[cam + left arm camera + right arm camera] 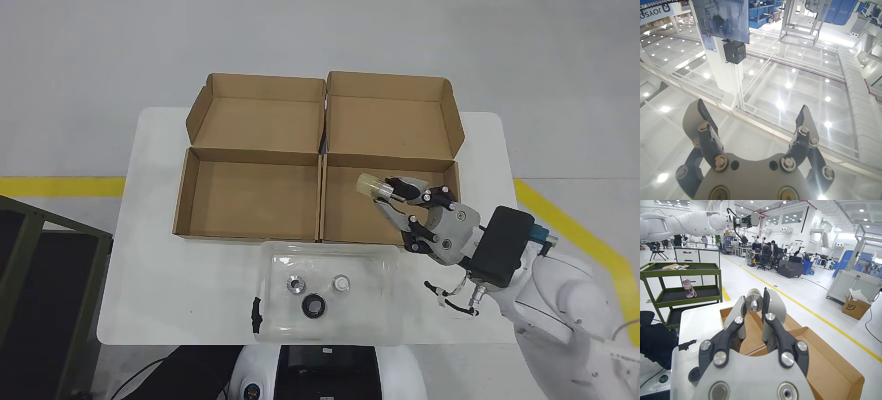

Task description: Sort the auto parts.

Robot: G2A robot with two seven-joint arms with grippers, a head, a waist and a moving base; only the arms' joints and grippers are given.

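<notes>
My right gripper (392, 189) hangs over the right cardboard box (345, 220), shut on a cylindrical part (373, 184). In the right wrist view the same cylindrical part (753, 301) is a silver metal piece with a small stub on its end, pinched between the right gripper (753, 303) fingers. A clear plastic tray (380, 300) at the table's front holds three small parts: a silver ring (295, 283), a black ring (315, 305) and a small white piece (342, 284). My left gripper (753, 113) is open and points up at the ceiling.
Two open cardboard boxes sit side by side at the middle of the white table (150, 270); the left box (248, 195) holds nothing. Their lids (330, 110) stand open toward the far edge. A green cart (687, 283) stands off the table's left side.
</notes>
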